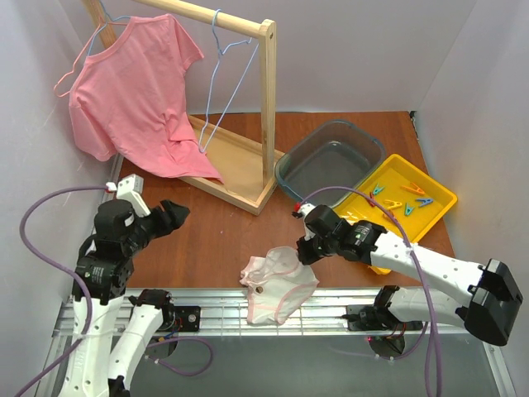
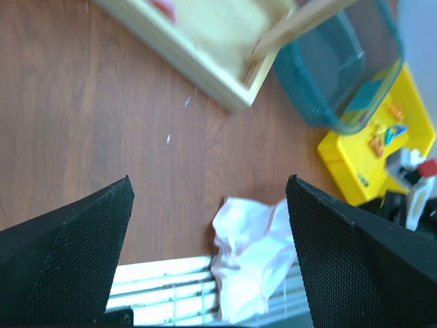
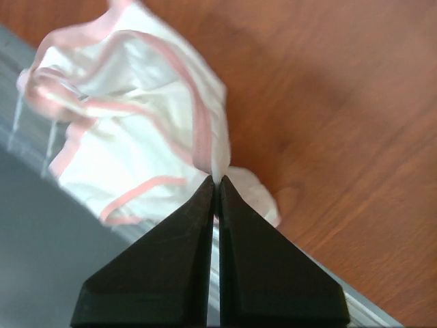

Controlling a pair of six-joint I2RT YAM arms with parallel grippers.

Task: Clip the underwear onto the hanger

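Right gripper (image 3: 217,180) (image 1: 302,248): black fingers pressed flat together, pinching the edge of the small white fabric underwear with pale pink trim (image 3: 136,130) (image 1: 277,283). The pinch sits on the end of the garment nearest that arm. The underwear is crumpled at the near edge of the brown wooden table (image 1: 207,236), and part of it hangs over the metal rail frame (image 1: 215,310) in front. In the left wrist view the underwear (image 2: 249,256) lies below and between the fingers, well apart from them.

Left gripper (image 2: 209,179) (image 1: 171,217): jaws spread wide, nothing between them, raised over bare table left of the underwear.

Thin light-blue triangular wire hanger (image 1: 231,93): hooked over the top bar of the light wooden rail stand (image 1: 269,99) at the back of the table, bare, well apart from both grippers. A large pink T-shirt (image 1: 132,91) hangs on the same bar to its left.

Right of the stand is a clear blue-tinted plastic tub (image 1: 331,161) (image 2: 341,75). Just beside it is a yellow plastic tray (image 1: 438,198) (image 2: 348,154) holding coloured clothes pegs (image 1: 395,203).
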